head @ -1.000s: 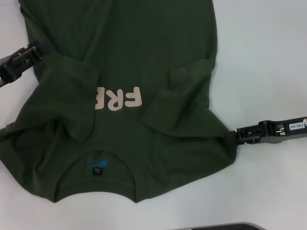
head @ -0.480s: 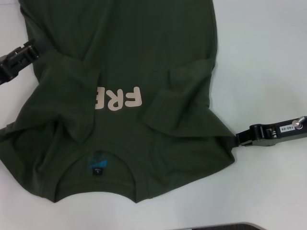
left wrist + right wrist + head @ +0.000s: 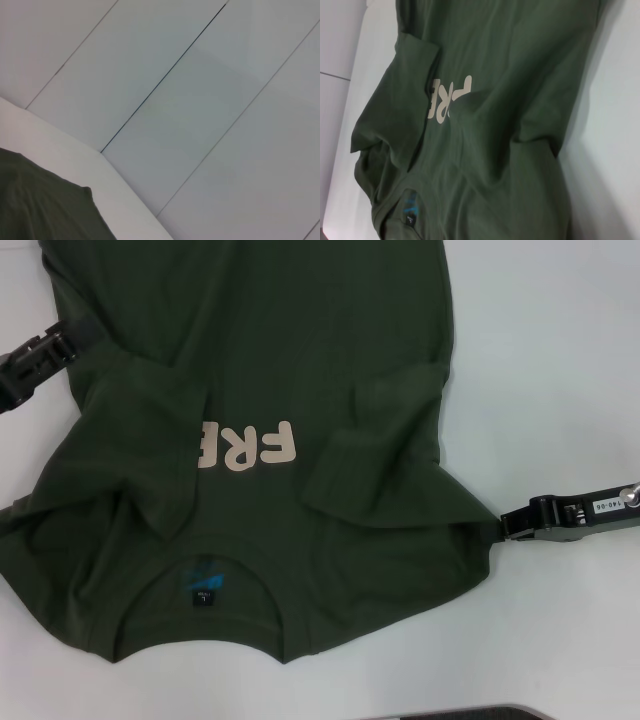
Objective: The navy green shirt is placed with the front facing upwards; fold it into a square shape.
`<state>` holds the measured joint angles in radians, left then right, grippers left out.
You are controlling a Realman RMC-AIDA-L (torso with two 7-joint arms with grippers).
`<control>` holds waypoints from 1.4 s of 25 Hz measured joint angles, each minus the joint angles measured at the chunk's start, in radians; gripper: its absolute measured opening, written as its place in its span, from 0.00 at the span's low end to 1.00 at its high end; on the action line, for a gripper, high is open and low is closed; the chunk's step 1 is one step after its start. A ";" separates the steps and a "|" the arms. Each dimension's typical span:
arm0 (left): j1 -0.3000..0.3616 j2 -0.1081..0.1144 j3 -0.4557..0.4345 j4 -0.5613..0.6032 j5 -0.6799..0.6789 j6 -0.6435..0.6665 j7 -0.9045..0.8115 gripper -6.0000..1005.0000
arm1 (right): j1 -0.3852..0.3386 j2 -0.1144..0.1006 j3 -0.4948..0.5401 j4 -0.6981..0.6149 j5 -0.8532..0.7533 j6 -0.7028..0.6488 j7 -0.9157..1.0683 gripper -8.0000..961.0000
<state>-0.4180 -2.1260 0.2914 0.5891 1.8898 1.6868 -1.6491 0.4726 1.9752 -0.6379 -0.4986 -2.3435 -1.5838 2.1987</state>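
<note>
The navy green shirt point(image 3: 270, 350) lies front up on the white table point(image 3: 560, 360), its collar and blue-black label point(image 3: 203, 585) nearest me. Both sleeves are folded in over the chest, and the left one covers part of the pale letters point(image 3: 250, 447). My left gripper point(image 3: 62, 338) sits at the shirt's left edge, level with the folded sleeve. My right gripper point(image 3: 503, 525) is at the shirt's right shoulder edge. The right wrist view shows the shirt point(image 3: 485, 125) with its letters point(image 3: 447, 100). In the left wrist view only a corner of the shirt point(image 3: 45, 205) shows.
Bare white table lies to the right of the shirt and in front of the collar. A dark curved edge point(image 3: 470, 712) shows at the bottom of the head view. Pale wall panels point(image 3: 200, 100) stand behind the table's far edge.
My right gripper has moved slightly to the right, still at the shirt's shoulder edge. My left gripper has shifted slightly left and up. The shirt lies almost as before, its right shoulder edge and sleeve pulled slightly to the right.
</note>
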 joint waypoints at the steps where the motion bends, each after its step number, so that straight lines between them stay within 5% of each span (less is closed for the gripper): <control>1: 0.001 0.000 0.000 0.000 0.000 -0.002 0.000 0.79 | -0.001 0.000 0.002 0.000 0.000 -0.001 -0.002 0.01; 19: 0.074 0.037 -0.045 0.098 0.152 -0.032 -0.062 0.79 | -0.011 -0.007 0.016 0.000 0.003 0.006 -0.019 0.01; 35: 0.115 0.043 -0.134 0.139 0.306 -0.046 -0.157 0.78 | -0.023 -0.013 0.026 -0.002 0.003 0.006 -0.021 0.01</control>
<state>-0.3027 -2.0835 0.1575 0.7278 2.1958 1.6409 -1.8061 0.4500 1.9624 -0.6115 -0.5001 -2.3409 -1.5778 2.1777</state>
